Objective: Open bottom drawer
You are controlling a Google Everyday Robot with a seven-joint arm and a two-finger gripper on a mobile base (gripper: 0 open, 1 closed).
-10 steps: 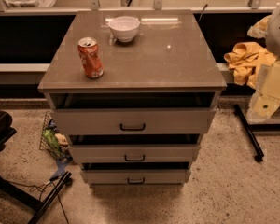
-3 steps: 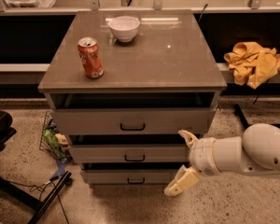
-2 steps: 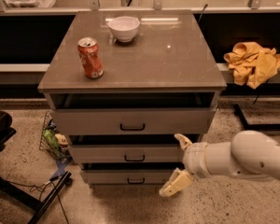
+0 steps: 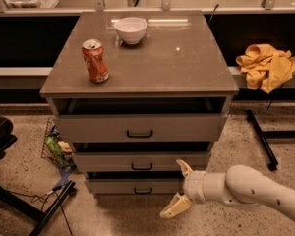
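Observation:
The bottom drawer [image 4: 119, 186] is the lowest and narrowest of three grey-beige drawer fronts of the cabinet, near the floor. Its small black bar handle [image 4: 143, 191] sits at the middle of the front. My gripper [image 4: 180, 189] is open, with one cream finger [image 4: 184, 167] up by the middle drawer's lower right edge and the other [image 4: 173, 208] down by the floor. It hangs in front of the right part of the bottom drawer, a little right of the handle. My white arm [image 4: 255, 191] reaches in from the lower right.
The cabinet top [image 4: 182, 58] bears an orange soda can [image 4: 95, 61] and a white bowl [image 4: 131, 29]. A yellow cloth [image 4: 267, 65] lies on a ledge at right. A black stand leg [image 4: 262, 137] and a wire basket [image 4: 55, 146] with clutter flank the cabinet. A black chair base [image 4: 19, 205] is at lower left.
My arm has moved down from the upper right and a little left to the cabinet's lower front. The gripper now sits closer to the bottom drawer's handle. The drawers have not moved.

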